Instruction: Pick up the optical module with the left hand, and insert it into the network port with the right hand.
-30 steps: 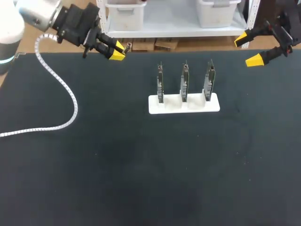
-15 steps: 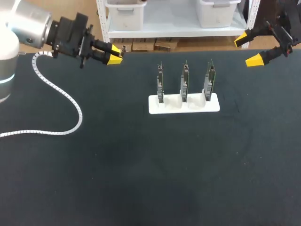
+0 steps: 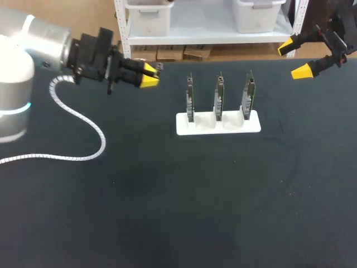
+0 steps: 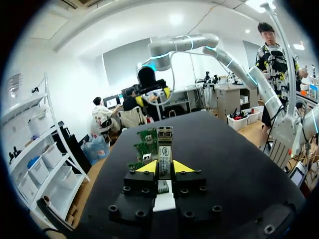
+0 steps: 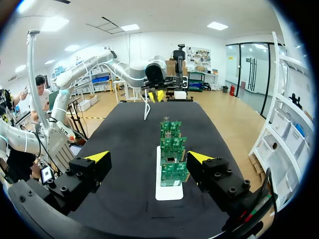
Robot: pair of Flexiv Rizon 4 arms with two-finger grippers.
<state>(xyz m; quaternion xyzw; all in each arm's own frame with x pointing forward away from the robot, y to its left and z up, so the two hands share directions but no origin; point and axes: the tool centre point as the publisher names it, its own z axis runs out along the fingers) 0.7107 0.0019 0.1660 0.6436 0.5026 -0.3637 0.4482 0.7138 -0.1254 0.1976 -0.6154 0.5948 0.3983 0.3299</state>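
Observation:
My left gripper (image 3: 148, 77) hovers above the table's back left, pointing towards the boards, shut on the optical module (image 3: 157, 67), a small metal bar sticking out past the yellow tips. In the left wrist view the module (image 4: 164, 152) stands clamped between the fingers (image 4: 164, 168). A white holder (image 3: 218, 124) in the table's middle carries three upright green circuit boards (image 3: 219, 96) with the network ports; the right wrist view shows these boards (image 5: 172, 152) ahead of it. My right gripper (image 3: 298, 57) hangs wide open over the back right edge, nothing between its fingers (image 5: 149, 158).
A white ribbed cable (image 3: 83, 142) trails from my left arm across the black table (image 3: 178, 206) at the left. The holder with boards is the only thing standing on the tabletop.
My left arm has swung its gripper with the module rightwards and a little nearer, closer to the boards. The right arm has stayed still.

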